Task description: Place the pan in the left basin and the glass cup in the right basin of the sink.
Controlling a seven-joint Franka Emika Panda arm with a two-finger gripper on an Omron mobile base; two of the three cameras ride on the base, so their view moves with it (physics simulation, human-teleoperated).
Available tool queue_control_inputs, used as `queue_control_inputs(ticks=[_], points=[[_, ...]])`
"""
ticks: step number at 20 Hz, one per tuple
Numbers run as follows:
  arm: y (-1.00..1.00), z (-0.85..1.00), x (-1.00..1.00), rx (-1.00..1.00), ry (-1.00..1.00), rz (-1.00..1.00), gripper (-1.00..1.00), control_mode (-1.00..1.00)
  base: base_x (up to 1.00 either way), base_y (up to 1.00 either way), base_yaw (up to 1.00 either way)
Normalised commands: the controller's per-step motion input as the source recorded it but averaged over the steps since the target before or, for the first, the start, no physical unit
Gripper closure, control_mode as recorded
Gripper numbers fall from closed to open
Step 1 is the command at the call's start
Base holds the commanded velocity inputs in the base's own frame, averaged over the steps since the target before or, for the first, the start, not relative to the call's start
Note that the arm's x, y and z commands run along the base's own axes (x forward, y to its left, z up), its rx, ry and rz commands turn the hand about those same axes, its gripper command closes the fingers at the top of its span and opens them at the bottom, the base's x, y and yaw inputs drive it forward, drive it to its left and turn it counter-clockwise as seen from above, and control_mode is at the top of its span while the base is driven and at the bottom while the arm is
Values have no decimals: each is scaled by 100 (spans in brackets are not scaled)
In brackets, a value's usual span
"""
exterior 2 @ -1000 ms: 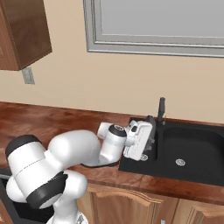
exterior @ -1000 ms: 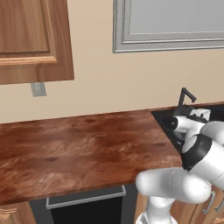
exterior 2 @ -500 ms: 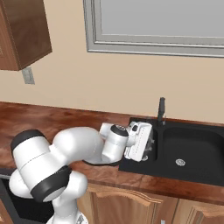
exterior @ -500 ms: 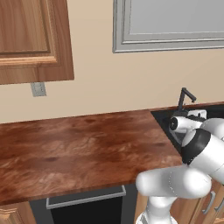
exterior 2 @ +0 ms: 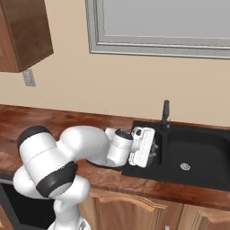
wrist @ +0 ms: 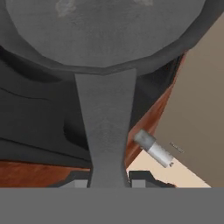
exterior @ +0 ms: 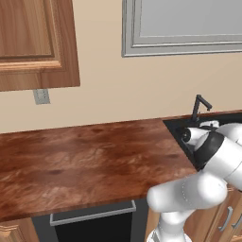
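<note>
hand view: gripper (wrist: 107,183) clamped on handle of one pan (wrist: 105,30), held over the sink (exterior 2: 197,179) | right base view: hand above left basin (exterior 2: 141,168), right basin (exterior 2: 197,152) with one silver drain (exterior 2: 184,166), one faucet (exterior 2: 165,114) at back edge | wooden counter (exterior: 85,160), beige wall

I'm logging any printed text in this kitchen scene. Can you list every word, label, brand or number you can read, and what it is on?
None can be read. The pan, its handle between the gripper fingertips, is plain grey. The sink, faucet, counter and wall outlet carry no lettering. One faint small mark on the beige cabinet face in the hand view is too blurred to read.
</note>
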Motion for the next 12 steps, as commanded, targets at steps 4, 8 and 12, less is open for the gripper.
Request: queue_control_inputs(ticks=[4,8,12], points=[[0,-13,14,-1,16,2,100,-100,0,0,0],[0,-10,15,0,14,2,100,-100,0,0,0],[0,-8,15,0,13,2,100,-100,0,0,0]])
